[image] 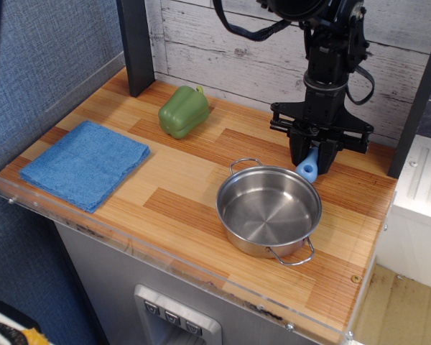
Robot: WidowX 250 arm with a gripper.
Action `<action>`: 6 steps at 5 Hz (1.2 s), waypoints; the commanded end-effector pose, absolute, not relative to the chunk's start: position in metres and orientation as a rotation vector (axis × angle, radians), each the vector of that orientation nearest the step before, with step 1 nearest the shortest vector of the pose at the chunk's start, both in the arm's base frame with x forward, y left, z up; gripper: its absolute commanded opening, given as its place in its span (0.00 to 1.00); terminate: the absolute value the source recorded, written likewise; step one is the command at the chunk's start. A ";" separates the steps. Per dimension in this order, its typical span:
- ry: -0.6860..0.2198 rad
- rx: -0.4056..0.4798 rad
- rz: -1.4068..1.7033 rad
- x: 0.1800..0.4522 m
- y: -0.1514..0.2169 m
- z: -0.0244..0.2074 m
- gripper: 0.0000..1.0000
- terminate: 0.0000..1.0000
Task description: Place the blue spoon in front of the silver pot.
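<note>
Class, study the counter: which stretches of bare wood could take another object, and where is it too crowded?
Bare wood lies between the blue cloth and the silver pot, and along the front edge left of the pot. Some also lies right of the green pepper. It is crowded behind the pot, where the pincer holds the blue spoon.

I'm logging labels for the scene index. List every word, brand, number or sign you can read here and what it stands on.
None can be read.
Pot, spoon, green pepper, blue cloth: no print shows.
Pincer and arm: no marking legible.
Grey panel under the counter: three small buttons, any symbols too small to read.
</note>
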State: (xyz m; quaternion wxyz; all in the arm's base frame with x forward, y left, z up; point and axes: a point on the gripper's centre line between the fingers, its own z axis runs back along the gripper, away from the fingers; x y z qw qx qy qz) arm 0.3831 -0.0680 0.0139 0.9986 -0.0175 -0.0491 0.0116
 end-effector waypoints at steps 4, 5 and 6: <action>-0.259 -0.083 -0.106 0.364 -0.048 0.113 1.00 0.00; -0.196 -0.047 -0.146 0.344 -0.039 0.129 1.00 0.00; -0.175 0.015 -0.125 0.321 -0.029 0.137 1.00 0.00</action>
